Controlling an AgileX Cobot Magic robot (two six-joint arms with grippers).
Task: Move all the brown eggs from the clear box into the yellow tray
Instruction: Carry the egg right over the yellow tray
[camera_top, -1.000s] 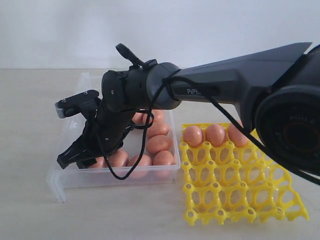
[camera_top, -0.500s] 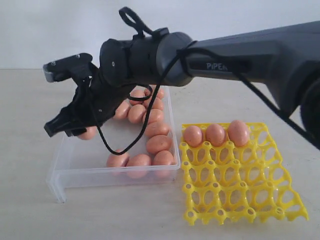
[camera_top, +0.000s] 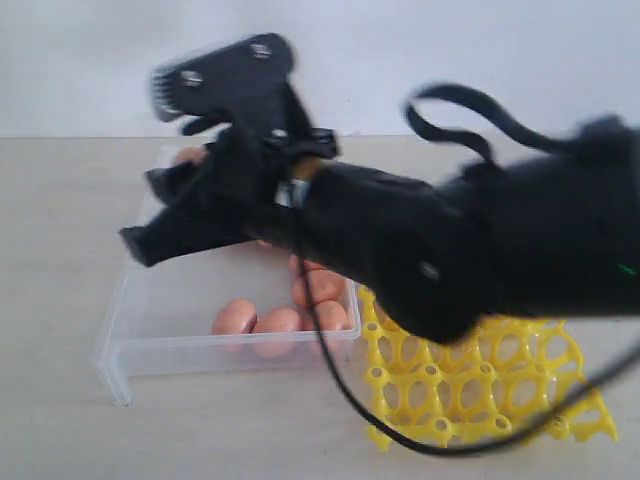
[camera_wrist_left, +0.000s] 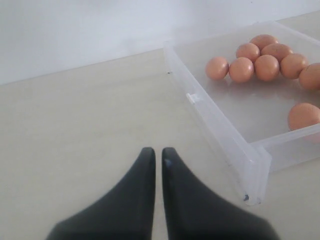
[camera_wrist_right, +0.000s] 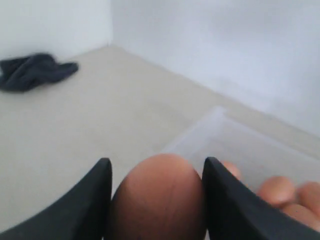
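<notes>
Over the clear box (camera_top: 170, 352), my right pincer (camera_wrist_right: 157, 164) pinches one brown egg (camera_wrist_right: 155, 200), with the yellow tray (camera_top: 500, 402) lying rightward and lower.

One clear box (camera_wrist_left: 220, 125), one yellow tray (camera_top: 480, 385), one dark cloth (camera_wrist_right: 35, 70), and at least ten brown eggs (camera_wrist_left: 241, 69) in view: most boxed, one held aloft.

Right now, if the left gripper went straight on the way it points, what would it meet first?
Likely the bare table, then the wall. The left gripper, shut, aims beside the clear box, so the box and its brown eggs lie off its line; depth is unclear.
</notes>
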